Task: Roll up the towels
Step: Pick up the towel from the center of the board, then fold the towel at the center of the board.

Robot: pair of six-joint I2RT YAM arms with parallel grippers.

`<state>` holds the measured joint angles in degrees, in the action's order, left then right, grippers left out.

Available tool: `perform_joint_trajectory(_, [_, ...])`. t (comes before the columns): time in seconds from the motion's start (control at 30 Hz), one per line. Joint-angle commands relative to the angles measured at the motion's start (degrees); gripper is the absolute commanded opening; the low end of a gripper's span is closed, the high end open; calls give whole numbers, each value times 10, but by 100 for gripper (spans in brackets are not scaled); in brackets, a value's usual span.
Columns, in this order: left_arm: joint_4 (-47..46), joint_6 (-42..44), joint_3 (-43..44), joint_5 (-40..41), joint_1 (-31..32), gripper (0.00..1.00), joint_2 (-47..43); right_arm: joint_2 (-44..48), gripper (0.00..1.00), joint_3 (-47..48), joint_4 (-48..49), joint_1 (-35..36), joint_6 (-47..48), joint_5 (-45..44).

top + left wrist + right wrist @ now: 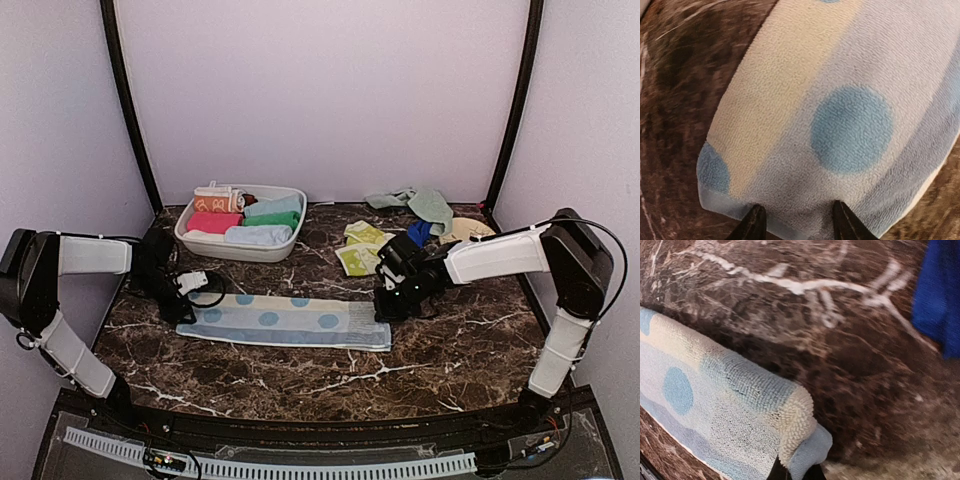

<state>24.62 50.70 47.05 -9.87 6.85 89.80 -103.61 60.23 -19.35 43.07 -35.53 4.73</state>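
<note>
A light-blue and cream towel with blue spots (285, 320) lies flat as a long folded strip on the dark marble table. My left gripper (186, 306) is at its left end. In the left wrist view the gripper (800, 226) is open, its fingertips (754, 226) apart just over the towel's (840, 115) end hem. My right gripper (384, 306) is at the right end. In the right wrist view it (796, 474) is shut on the towel's end (800, 435), which is lifted and curled over.
A white oval tub (282, 247) at the back left holds several rolled towels. Loose towels lie at the back right: mint (420, 203), yellow-green (360, 250), dark blue (418, 232), also in the right wrist view (937, 295). A beige disc (470, 228) lies beside them.
</note>
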Motion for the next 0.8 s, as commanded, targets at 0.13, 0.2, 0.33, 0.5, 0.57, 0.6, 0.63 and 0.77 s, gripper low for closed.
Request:
perform_joint_trajectory(0.13, [239,-16,38,-191,101,56,-108,117,0,-37,-214,-63,22,-126])
perform_joint_trajectory(0.2, [268,-26,64,-216,111,60,-119,118,0,-29,-264,-70,31,-164])
perform_joint_trajectory(0.33, [274,-50,89,-195,111,62,-134,142,0,-2,-320,-71,42,-220])
perform_joint_trajectory(0.5, [173,-136,104,-101,75,87,-207,136,0,70,-327,-35,40,-154])
perform_joint_trajectory(0.57, [143,-160,112,-103,44,99,-238,127,0,108,-319,-15,32,-109])
perform_joint_trajectory(0.6, [133,-160,110,-113,34,99,-249,120,0,125,-314,-2,27,-88])
perform_joint_trajectory(0.63, [129,-155,105,-116,28,99,-256,108,0,140,-304,7,23,-65])
perform_joint_trajectory(0.77, [132,-140,80,-102,27,98,-226,65,0,184,-267,28,-3,-6])
